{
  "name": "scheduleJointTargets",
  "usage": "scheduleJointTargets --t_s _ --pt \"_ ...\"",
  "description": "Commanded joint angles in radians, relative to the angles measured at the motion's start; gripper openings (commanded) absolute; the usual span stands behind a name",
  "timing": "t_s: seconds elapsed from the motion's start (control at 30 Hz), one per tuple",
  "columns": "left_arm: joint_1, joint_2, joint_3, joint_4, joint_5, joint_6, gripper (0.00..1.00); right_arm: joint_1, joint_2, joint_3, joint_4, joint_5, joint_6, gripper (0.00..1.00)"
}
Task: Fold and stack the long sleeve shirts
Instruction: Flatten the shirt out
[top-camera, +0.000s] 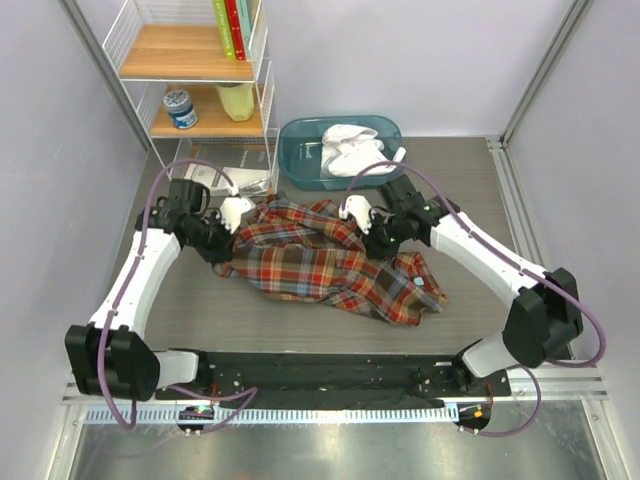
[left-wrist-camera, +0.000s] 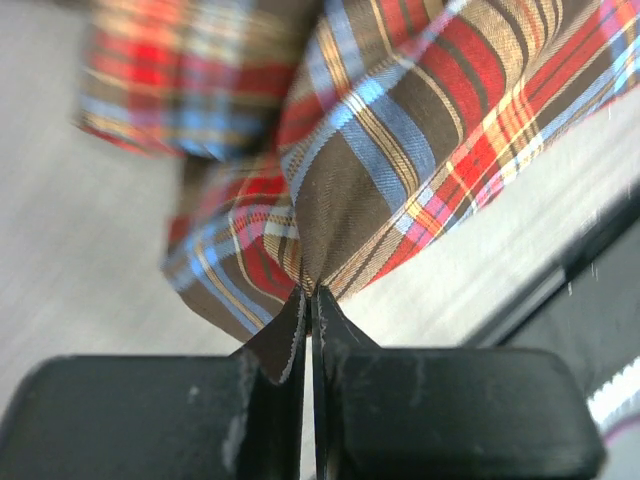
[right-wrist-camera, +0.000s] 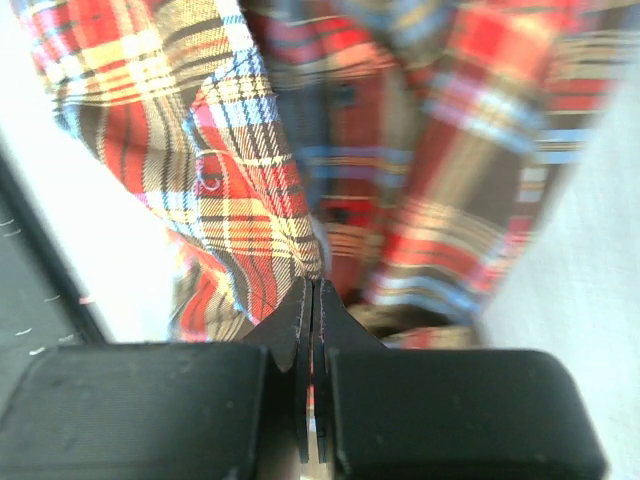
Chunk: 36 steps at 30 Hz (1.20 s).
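A plaid long sleeve shirt (top-camera: 315, 262) in red, brown, blue and yellow lies crumpled mid-table. At its left end my left gripper (top-camera: 226, 243) is shut on a pinch of the cloth; in the left wrist view the plaid shirt (left-wrist-camera: 400, 150) fans up from the left gripper's tips (left-wrist-camera: 310, 292). At the shirt's upper right edge my right gripper (top-camera: 368, 240) is also shut, and the right wrist view shows plaid cloth (right-wrist-camera: 250, 200) pinched at that gripper's tips (right-wrist-camera: 312, 285). A white shirt (top-camera: 347, 148) lies bunched in the bin.
A teal plastic bin (top-camera: 296, 160) stands at the back centre. A white wire shelf (top-camera: 195, 80) with books, a jar and a cup stands at the back left, with papers (top-camera: 228, 177) at its foot. A black rail (top-camera: 320, 375) runs along the near edge.
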<state>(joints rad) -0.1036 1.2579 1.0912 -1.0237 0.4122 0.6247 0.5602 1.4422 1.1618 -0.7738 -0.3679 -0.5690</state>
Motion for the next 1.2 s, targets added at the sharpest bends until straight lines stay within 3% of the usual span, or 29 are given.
scheduleJointTargets --t_s 0.0,0.13,0.23,0.5,0.77,0.83,0.93,1.07,1.17 --pt "-0.001 0.142 0.119 0.117 -0.022 -0.161 0.00 -0.046 0.152 0.133 0.017 0.075 -0.086 0.01" --pt "-0.001 0.294 0.186 0.221 -0.072 -0.305 0.00 -0.098 0.335 0.257 0.091 0.171 -0.068 0.02" --pt "-0.001 0.336 0.223 0.247 -0.122 -0.356 0.00 -0.167 0.382 0.369 0.071 0.150 0.001 0.02" --pt "-0.001 0.184 0.199 0.293 -0.167 -0.330 0.00 -0.235 0.225 0.388 -0.084 -0.052 0.003 0.01" --pt "-0.002 0.015 0.272 0.182 -0.103 -0.267 0.00 -0.232 0.069 0.383 -0.182 -0.216 0.005 0.01" --pt "-0.002 -0.008 0.303 0.108 -0.043 -0.220 0.00 -0.217 0.008 0.392 -0.244 -0.264 -0.020 0.01" --pt "-0.002 -0.132 0.279 0.126 -0.003 -0.207 0.00 -0.134 -0.104 0.375 -0.268 -0.273 -0.055 0.01" --pt "-0.002 -0.254 0.285 0.136 -0.042 -0.224 0.00 0.033 -0.222 0.339 -0.280 -0.195 -0.032 0.01" --pt "-0.002 -0.360 0.285 0.139 -0.059 -0.226 0.00 0.075 -0.278 0.348 -0.285 -0.187 0.024 0.01"
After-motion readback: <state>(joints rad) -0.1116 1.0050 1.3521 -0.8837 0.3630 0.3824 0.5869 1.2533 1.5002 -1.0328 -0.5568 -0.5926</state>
